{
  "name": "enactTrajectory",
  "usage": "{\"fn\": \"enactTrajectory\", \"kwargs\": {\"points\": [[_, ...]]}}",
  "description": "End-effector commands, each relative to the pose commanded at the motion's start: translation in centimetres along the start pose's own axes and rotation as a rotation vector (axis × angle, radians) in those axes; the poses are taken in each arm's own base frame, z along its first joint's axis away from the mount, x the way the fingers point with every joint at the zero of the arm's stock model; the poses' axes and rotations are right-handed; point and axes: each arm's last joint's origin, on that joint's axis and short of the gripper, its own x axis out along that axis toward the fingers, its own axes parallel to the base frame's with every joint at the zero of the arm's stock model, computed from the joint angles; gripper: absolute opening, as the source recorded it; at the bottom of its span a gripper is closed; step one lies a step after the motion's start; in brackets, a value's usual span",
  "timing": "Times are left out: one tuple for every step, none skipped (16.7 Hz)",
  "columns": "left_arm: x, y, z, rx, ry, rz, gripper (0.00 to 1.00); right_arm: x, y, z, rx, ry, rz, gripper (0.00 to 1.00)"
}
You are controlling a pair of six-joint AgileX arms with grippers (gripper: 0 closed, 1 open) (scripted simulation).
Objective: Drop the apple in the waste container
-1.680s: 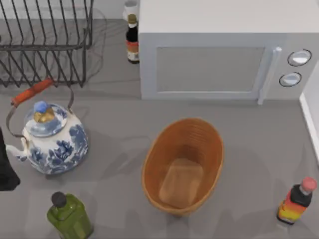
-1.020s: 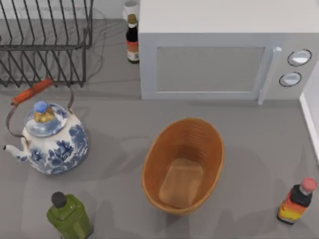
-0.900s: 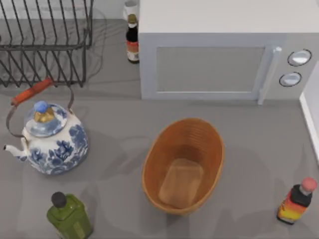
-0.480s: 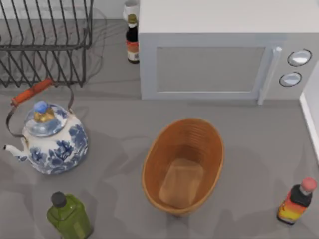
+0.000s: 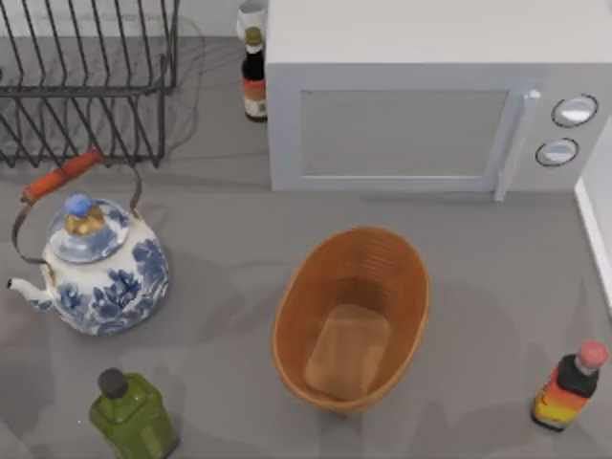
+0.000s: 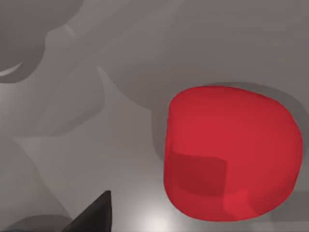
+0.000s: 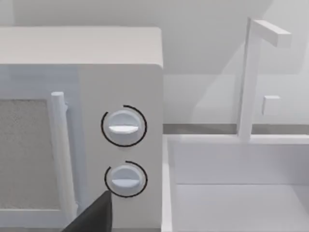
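The left arm, having slipped off the top view's left edge, is now hovering close over the apple [image 6: 231, 153] lying on the grey surface [image 6: 120, 145], its jaws' state untellable, while the waste container [image 5: 296, 287] is sitting empty mid-surface, so the pickup is pending.

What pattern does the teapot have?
Blue flowers on white on the teapot, best seen in the top view.

Left tool [image 6: 91, 217] & right tool [image 7: 91, 215]: just one dark fingertip each, rest cut off by frame edge; can't tell grip.
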Motion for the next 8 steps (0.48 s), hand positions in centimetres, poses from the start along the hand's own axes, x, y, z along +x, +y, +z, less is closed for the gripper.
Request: {"fn": "enactTrajectory", "kwargs": {"points": [[0.0, 0.0, 0.0, 0.0, 0.0, 0.0, 1.0, 0.0, 0.0, 0.0, 0.0, 0.0, 0.0, 1.0], [0.0, 0.0, 0.0, 0.0, 0.0, 0.0, 1.0, 0.0, 0.0, 0.0, 0.0, 0.0, 0.0, 1.0], [0.0, -0.2, 0.0, 0.004, 0.0, 0.0, 1.0, 0.0, 0.0, 0.0, 0.0, 0.0, 0.0, 1.0], [0.1, -0.2, 0.1, 0.004, -0.001, 0.0, 1.0, 0.0, 0.0, 0.0, 0.0, 0.0, 0.0, 1.0], [0.2, -0.2, 0.3, 0.005, -0.003, -0.001, 1.0, 0.0, 0.0, 0.0, 0.0, 0.0, 0.0, 1.0], [0.5, -0.3, 0.6, 0.007, -0.005, -0.002, 1.0, 0.0, 0.0, 0.0, 0.0, 0.0, 0.0, 1.0], [1.0, -0.3, 0.9, 0.008, -0.006, -0.003, 1.0, 0.0, 0.0, 0.0, 0.0, 0.0, 0.0, 1.0], [1.6, -0.3, 1.2, 0.007, -0.007, -0.002, 1.0, 0.0, 0.0, 0.0, 0.0, 0.0, 0.0, 1.0]]}}
